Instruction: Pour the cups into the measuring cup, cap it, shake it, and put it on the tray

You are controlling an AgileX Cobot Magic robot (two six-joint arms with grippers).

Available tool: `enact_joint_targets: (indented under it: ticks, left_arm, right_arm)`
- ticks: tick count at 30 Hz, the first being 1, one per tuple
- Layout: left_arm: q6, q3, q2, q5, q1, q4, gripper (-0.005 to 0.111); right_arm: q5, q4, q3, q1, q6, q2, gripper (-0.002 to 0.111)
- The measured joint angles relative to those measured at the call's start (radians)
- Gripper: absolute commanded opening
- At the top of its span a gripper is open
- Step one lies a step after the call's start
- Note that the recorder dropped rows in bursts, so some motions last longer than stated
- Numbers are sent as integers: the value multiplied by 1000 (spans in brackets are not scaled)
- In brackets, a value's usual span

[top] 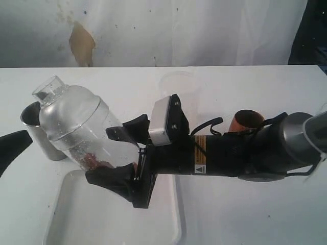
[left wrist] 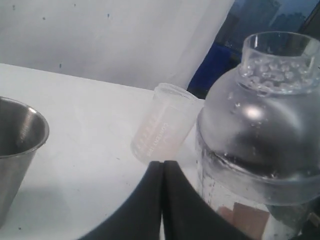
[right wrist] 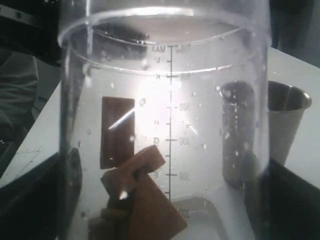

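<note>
White cloth with a brownish stain (top: 82, 43) hangs behind a white worktop (top: 255, 214). From the right side of the exterior view, the right arm reaches across the middle. The right fingers (top: 110, 178) are spread wide around the lower body of the measuring cup (top: 76, 130), one finger on each side, clamping it.

The cup is tilted, with its top leaning away from the arm and toward the steel tumbler (top: 38, 135). A clear domed cap (top: 56, 97) is fitted on the cup. Small reddish-brown pieces (right wrist: 137, 200) lie at the bottom, and droplets cling to the inside wall. The cup's base is over the far edge of the tray (top: 102, 219); it may be just clear of the tray, though the angle does not settle that.

The steel tumbler stands upright on the worktop beside the tray's far left corner. The wooden cup (top: 248, 120) stands behind the arm. A frosted container (top: 179, 87) stands farther back.

The left fingers (left wrist: 159, 200) are pressed together with nothing between them, at the left edge near the tumbler.
</note>
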Motion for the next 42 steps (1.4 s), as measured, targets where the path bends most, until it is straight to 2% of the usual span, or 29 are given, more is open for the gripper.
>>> enact_joint_targets:
  ticks: [8, 11, 19, 25, 32, 37, 42]
  left_arm:
    - [71, -11, 139, -48, -13, -11, 0]
    - [85, -40, 183, -48, -69, -23, 0]
    - [93, -151, 255, -46, -274, -101, 0]
    - [97, -188, 259, -27, -363, -136, 0]
    - [126, -194, 259, 69, -375, -140, 0]
    - [178, -192, 259, 131, -375, -178, 0]
    - [264, -126, 251, 126, -318, -300, 0]
  right_arm:
    - [0, -1, 0, 14, 0, 0, 0]
    - [0, -1, 0, 14, 0, 0, 0]
    - [-4, -17, 0, 14, 2, 0, 0]
    - [0, -23, 0, 14, 2, 0, 0]
    - [20, -27, 0, 14, -10, 0, 0]
    - [150, -27, 0, 14, -16, 0, 0]
    - [264, -22, 0, 14, -16, 1, 0]
